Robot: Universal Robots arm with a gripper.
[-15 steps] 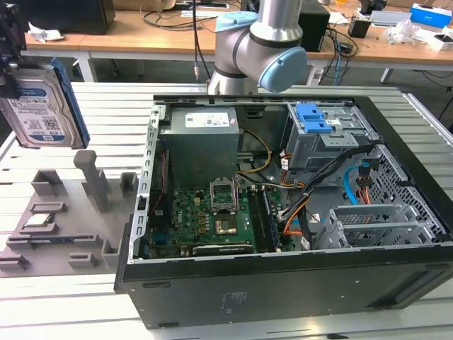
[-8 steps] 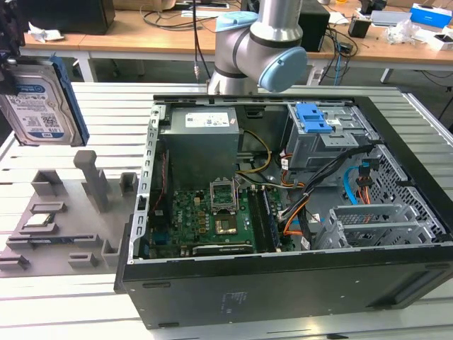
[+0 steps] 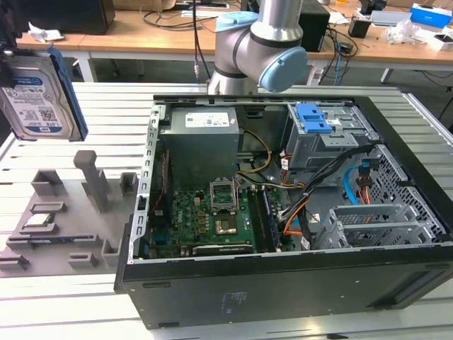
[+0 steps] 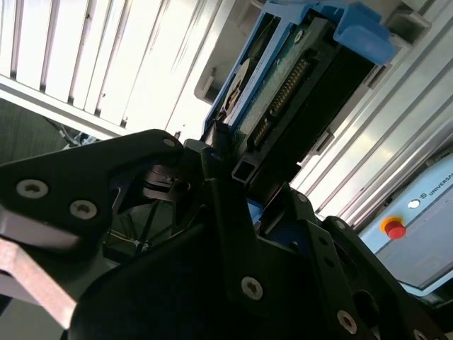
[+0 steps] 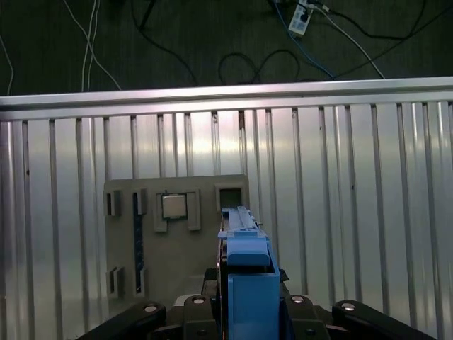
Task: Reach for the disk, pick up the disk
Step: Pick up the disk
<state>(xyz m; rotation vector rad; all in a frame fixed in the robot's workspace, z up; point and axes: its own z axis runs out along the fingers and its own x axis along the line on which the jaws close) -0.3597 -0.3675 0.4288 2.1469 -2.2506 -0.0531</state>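
A slatted aluminium table (image 3: 92,106) spans the exterior view. Its far edge is recorded in the first wrist view, with dark floor and loose cables beyond. The open black computer case (image 3: 283,283) occupies the centre and right of the exterior view, and its left wall stands just beside the flat grey fixture plate (image 3: 64,227). The silver-and-blue jointed robot arm (image 3: 262,42) is seen behind the case at top centre. Bare slats are left open between the plate and the table's rear edge.

The disk (image 3: 39,95), a rectangular silver hard drive with a white-and-blue label and blue side rails, is held on edge at the upper left of the exterior view. It is close to the frame's left edge, well above the plate and apart from its grey posts. The black gripper (image 5: 249,308) is clamped on the disk from both faces.

The label face is presented in the exterior view. The connector edge of the disk (image 4: 283,92) is presented in the second wrist view. In the first wrist view the drive is seen edge-on over the plate, where a small square silver chip (image 5: 175,207) is seated in a recess.
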